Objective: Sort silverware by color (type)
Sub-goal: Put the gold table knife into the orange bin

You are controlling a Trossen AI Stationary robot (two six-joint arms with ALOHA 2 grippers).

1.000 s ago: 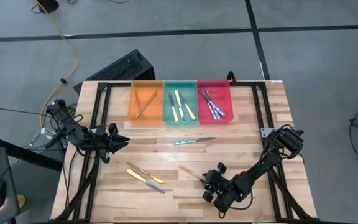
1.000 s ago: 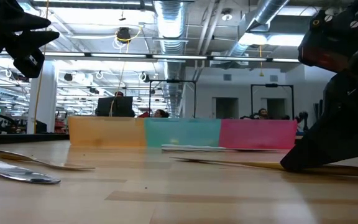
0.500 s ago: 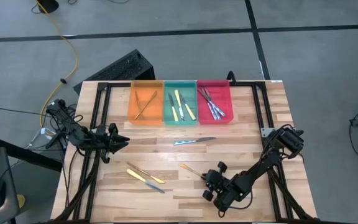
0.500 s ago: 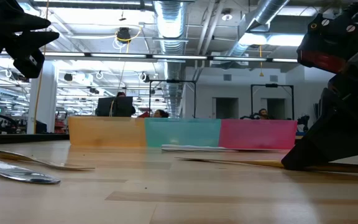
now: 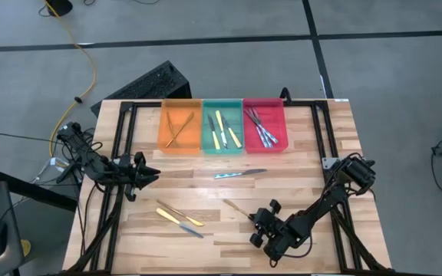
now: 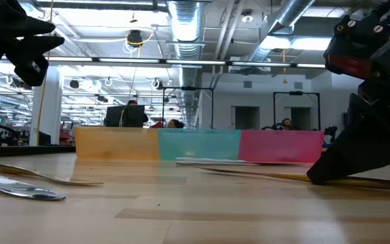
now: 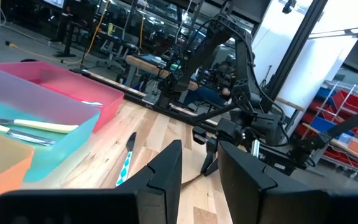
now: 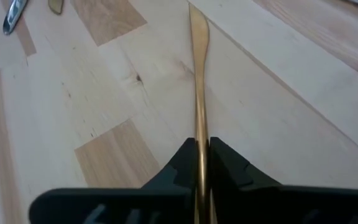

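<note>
My right gripper (image 5: 258, 220) (image 8: 201, 168) stands low over the table's near right part, shut on a thin bronze-gold utensil (image 5: 235, 207) (image 8: 199, 93) (image 6: 249, 173). A silver knife with a bluish handle (image 5: 240, 174) lies flat mid-table. A yellow-handled piece and a bronze one (image 5: 179, 216) lie flat at the near left. More silverware lies in the orange tray (image 5: 165, 138), green tray (image 5: 206, 142) and red tray (image 5: 282, 138). My left gripper (image 5: 150, 173) (image 7: 201, 177) waits open at the table's left side, level, well above the wood. My right gripper pinches the bronze utensil's slim handle (image 8: 200, 140) between its two fingers (image 8: 184, 163). The fingers slant down from the near right and lie along the utensil. The utensil points away toward the far left, nearly level and close over the wood; whether its far end touches, I cannot tell.
The three trays stand side by side along the far edge. Black frame rails (image 5: 121, 192) run along the table's left and right sides. Bare wood lies between the mid-table knife and the trays.
My right gripper has closed on the bronze utensil's handle without shifting its place. The utensil's free end has swung a little toward the far edge and risen slightly in the low view.
</note>
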